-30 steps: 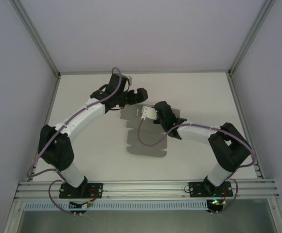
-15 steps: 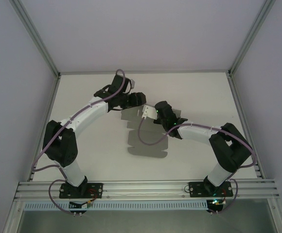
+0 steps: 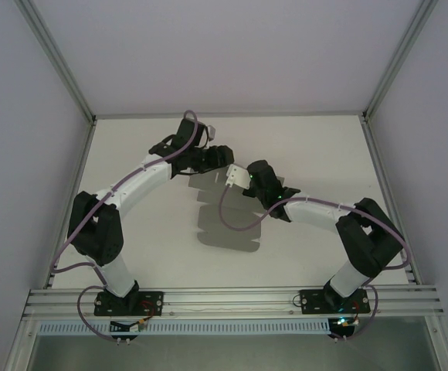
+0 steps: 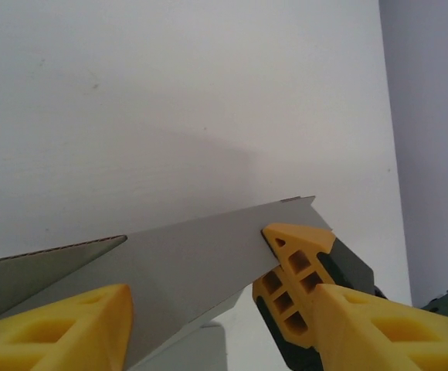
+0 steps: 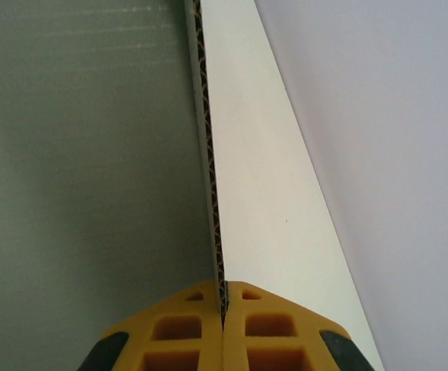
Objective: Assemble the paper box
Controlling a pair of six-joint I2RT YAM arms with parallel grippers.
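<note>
One box [image 3: 228, 228] — right gripper [image 5: 224, 305] clamped on its edge; left gripper [image 4: 201, 278] partly spread, astride a flap [image 4: 181, 251]

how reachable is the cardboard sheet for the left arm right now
Probably well within reach: the left claw is right at the cardboard sheet, with a raised edge of it between its open jaws. The right claw pinches the sheet close by but does not seem to block the way.
</note>
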